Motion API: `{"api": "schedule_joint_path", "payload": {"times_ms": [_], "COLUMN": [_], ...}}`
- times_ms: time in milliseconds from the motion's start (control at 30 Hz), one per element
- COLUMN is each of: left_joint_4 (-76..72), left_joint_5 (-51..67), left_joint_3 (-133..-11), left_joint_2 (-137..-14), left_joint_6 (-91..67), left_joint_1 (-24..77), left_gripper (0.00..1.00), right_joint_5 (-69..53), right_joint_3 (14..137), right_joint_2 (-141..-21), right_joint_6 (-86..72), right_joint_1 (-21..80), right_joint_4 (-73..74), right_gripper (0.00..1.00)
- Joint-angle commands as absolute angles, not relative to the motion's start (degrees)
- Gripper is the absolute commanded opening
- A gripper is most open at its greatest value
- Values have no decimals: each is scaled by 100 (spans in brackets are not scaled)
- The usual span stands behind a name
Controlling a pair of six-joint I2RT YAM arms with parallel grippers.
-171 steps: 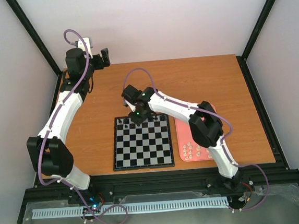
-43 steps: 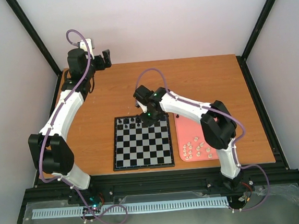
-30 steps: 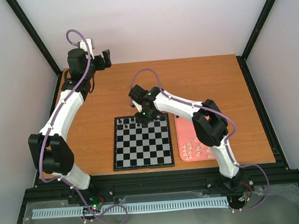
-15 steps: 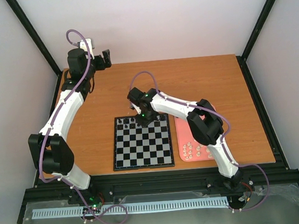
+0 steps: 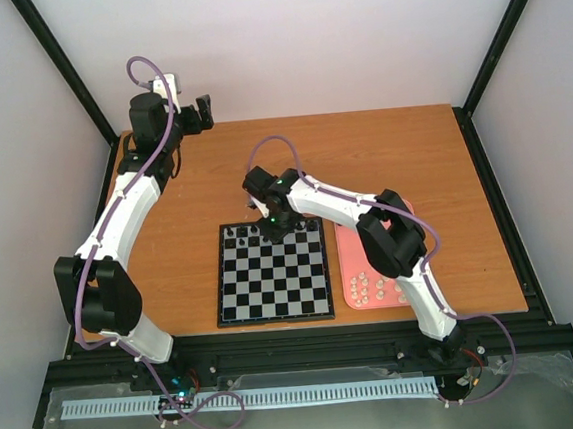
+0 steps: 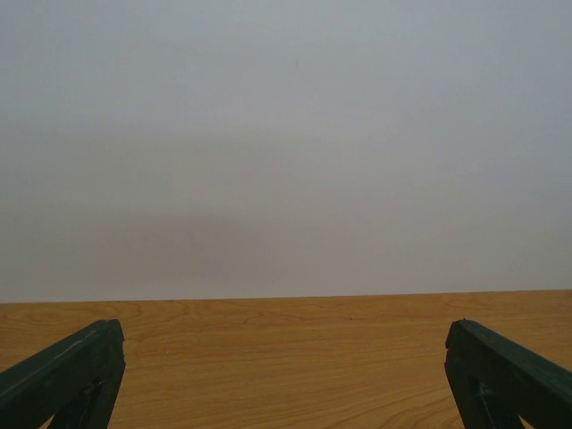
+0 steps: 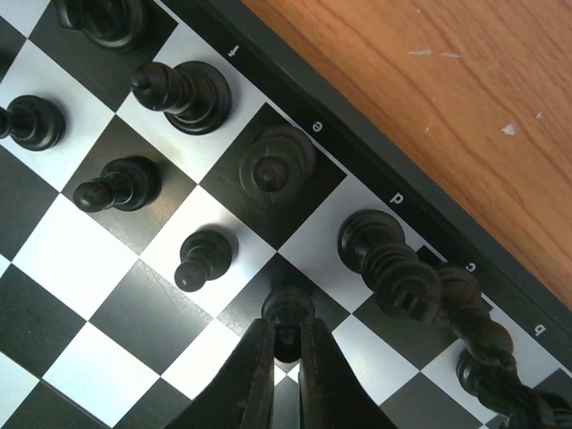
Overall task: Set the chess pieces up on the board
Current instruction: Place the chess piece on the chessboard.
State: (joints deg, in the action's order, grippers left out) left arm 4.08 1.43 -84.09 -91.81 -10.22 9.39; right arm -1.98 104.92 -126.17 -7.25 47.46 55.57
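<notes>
Okay, the left gripper [image 5: 198,114] is raised over the far left corner of the table [image 5: 382,156], well apart from the board. Its fingers [image 6: 63,375] are spread wide with nothing between them. The board [image 5: 273,286] lies mid-table toward the near edge, with black chess pieces [image 5: 258,234] only along its far rows. The right gripper [image 7: 286,338] is low over that far side, jaws pinched narrow on a black pawn [image 7: 288,308] at a dark square in the second row, in line with letter d. Cannot tell if the pawn touches the square. A second pawn [image 7: 202,259] stands one square to its left, with taller pieces in the edge row. The pink tray [image 5: 351,254] sits just beside the board on the right, with cream-white pieces [image 5: 377,287] at its near end.
</notes>
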Motion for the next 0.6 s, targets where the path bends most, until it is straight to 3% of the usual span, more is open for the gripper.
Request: {"api": "schedule_joint_path", "payload": {"times_ms": [0, 300, 567], "left_joint_4": [413, 404, 405], "left_joint_5": [84, 81, 100], "left_joint_3": [-8666, -8667, -8675], "left_joint_2": [-9198, -9205, -9220], "left_joint_6": [-984, -984, -993], "left_joint_1": [958, 958, 958], "left_gripper": [100, 100, 100], "right_joint_5": [-126, -118, -124], "right_joint_3": [10652, 10589, 10546], "right_joint_2": [-12813, -12808, -12761], "right_joint_6": [-644, -642, -633], "right_joint_1": [4805, 4808, 4816], "right_joint_4": [5624, 5599, 5591], "right_gripper": [8, 9, 17]}}
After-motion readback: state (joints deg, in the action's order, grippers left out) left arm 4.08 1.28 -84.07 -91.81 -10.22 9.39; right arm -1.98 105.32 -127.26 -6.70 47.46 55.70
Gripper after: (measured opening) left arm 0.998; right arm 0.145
